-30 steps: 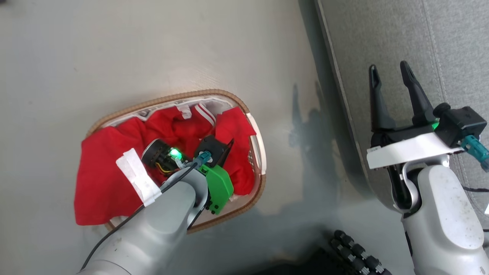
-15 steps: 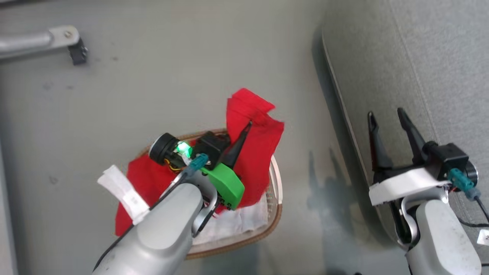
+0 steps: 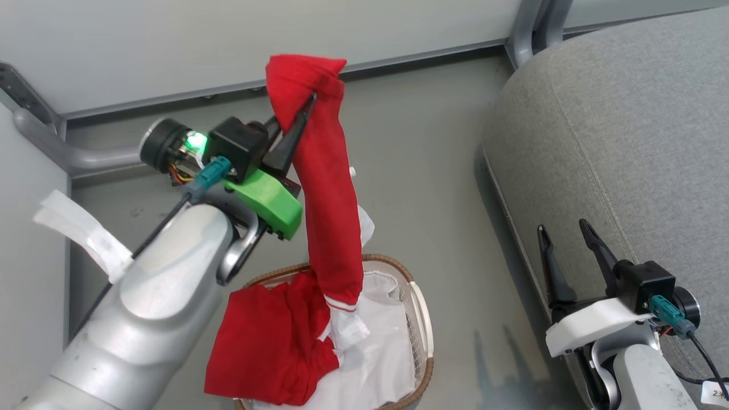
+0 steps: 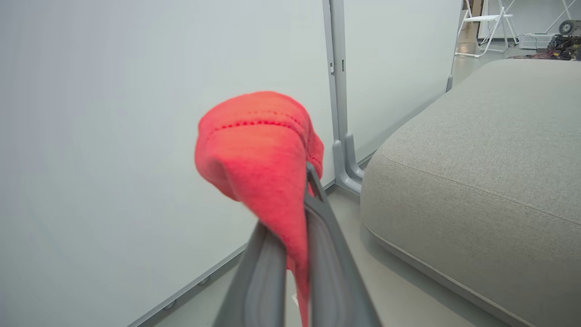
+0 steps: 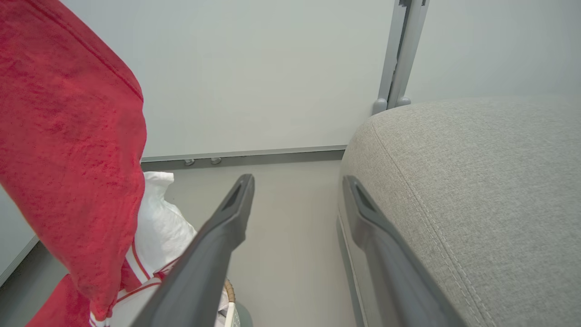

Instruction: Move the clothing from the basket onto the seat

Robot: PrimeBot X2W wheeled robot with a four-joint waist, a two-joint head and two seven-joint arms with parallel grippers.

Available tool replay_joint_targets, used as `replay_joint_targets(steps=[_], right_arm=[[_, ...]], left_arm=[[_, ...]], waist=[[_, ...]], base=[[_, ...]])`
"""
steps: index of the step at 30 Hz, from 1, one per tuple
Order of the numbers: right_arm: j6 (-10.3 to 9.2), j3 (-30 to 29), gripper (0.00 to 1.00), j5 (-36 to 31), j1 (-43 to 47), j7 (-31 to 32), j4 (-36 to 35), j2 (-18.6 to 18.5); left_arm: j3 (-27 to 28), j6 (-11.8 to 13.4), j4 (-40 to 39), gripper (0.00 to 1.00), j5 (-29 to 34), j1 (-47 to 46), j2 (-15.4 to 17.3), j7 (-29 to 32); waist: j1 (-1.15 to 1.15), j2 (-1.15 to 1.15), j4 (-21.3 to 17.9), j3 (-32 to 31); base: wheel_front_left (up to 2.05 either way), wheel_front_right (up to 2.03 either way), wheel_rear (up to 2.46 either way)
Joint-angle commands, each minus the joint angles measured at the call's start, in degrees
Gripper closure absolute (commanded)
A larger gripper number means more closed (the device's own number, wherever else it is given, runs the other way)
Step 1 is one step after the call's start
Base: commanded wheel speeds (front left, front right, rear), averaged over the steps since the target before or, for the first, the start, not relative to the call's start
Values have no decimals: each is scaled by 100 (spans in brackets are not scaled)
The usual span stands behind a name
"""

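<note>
My left gripper (image 3: 304, 108) is shut on a red garment (image 3: 327, 193), lifted high above the basket (image 3: 420, 319). The cloth hangs down in a long strip to its white striped cuff near the basket's rim. In the left wrist view the red garment (image 4: 258, 150) bunches over the closed fingers (image 4: 317, 236). More red clothing (image 3: 267, 341) spills over the basket's left rim onto the white liner (image 3: 376, 364). My right gripper (image 3: 564, 236) is open and empty, at the left edge of the grey seat (image 3: 626, 125). The seat (image 5: 476, 181) lies right of its fingers (image 5: 227, 222) in the right wrist view.
A pale wall panel (image 3: 228, 40) with a grey metal frame (image 3: 45, 148) runs behind the basket. An upright grey post (image 4: 338, 91) stands at the seat's far corner. Grey floor (image 3: 433, 171) separates basket and seat.
My left gripper has risen out of the basket with the red garment, pulling it up into a long hanging strip. The head view has tilted up, bringing in wall and seat corner.
</note>
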Motion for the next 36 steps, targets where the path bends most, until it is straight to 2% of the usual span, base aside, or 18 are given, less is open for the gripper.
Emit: replay_joint_targets(steps=[1, 7, 12, 19, 26, 36], right_arm=[[-6, 10, 0, -9, 89, -14, 20, -25], [-6, 191, 0, 29, 116, -14, 4, -24], [-6, 376, 0, 17, 22, -14, -56, -22], [-6, 689, 0, -1, -143, -14, -127, -22], [-6, 1371, 0, 196, -300, -14, -103, -23], [-6, 2241, 0, 625, -931, -13, 182, -24]], left_arm=[[32, -33, -65, 100, -28, -187, 125, 50], [153, -98, -319, 100, -1, -798, 543, 366], [254, -85, -338, 100, -12, -1220, 649, 530], [281, -81, -172, 100, -51, -1750, 527, 705], [156, -128, -116, 100, -63, -2178, 381, 827], [-156, -176, -540, 100, -307, -2489, 10, 1051]], waist=[[1, 0, 25, -341], [1, 0, -67, -432], [1, 0, -92, -486], [1, 0, -72, -594], [1, 0, 25, -732], [1, 0, 268, -869]], base=[[0, 0, 0], [0, 0, 0], [0, 0, 0], [0, 0, 0], [0, 0, 0], [0, 0, 0]])
